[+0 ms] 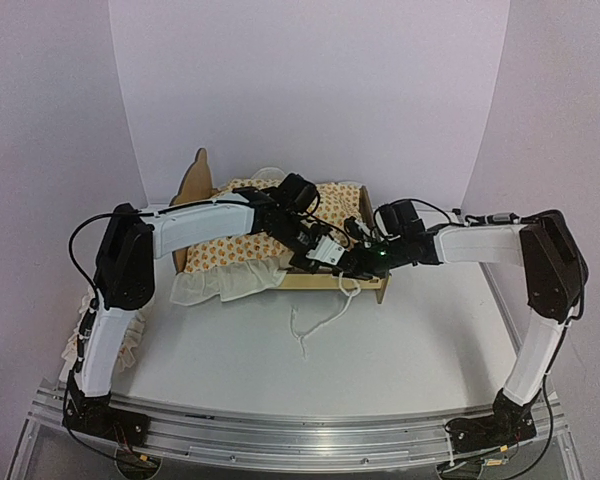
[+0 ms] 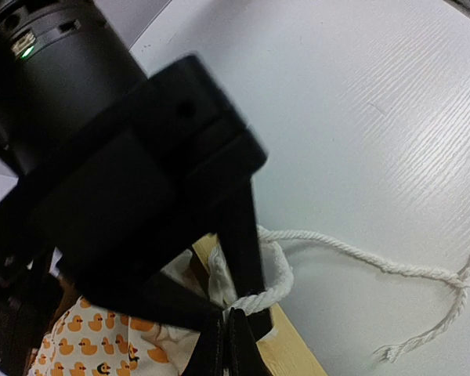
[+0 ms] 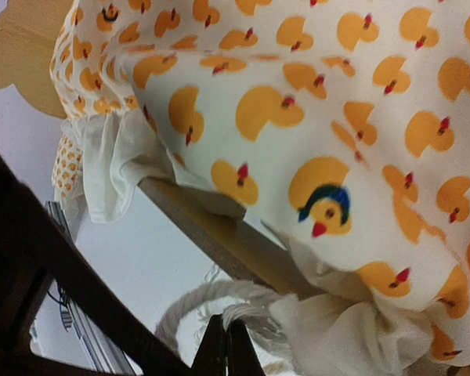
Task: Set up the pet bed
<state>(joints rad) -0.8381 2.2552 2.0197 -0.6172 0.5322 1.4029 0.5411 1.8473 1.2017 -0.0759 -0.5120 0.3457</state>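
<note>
Left end effector (image 2: 229,323) and right end effector (image 3: 225,338) crowd pet bed's (image 1: 310,281) front edge.

The white table (image 1: 410,340) carries the pet bed (image 1: 315,282) directly beneath the left claw (image 1: 332,258) and the right claw (image 1: 358,264), which meet over the bed's near right corner. A white twisted tie cord (image 1: 315,325) trails from just below the claw tips across the bare surface toward the near edge. A cream cushion ruffle (image 1: 220,285) rests on the surface left of the left claw, along the bed's near rail. A small ruffled pillow (image 1: 135,345) lies well to the left of both claws at the table's left edge.
</note>
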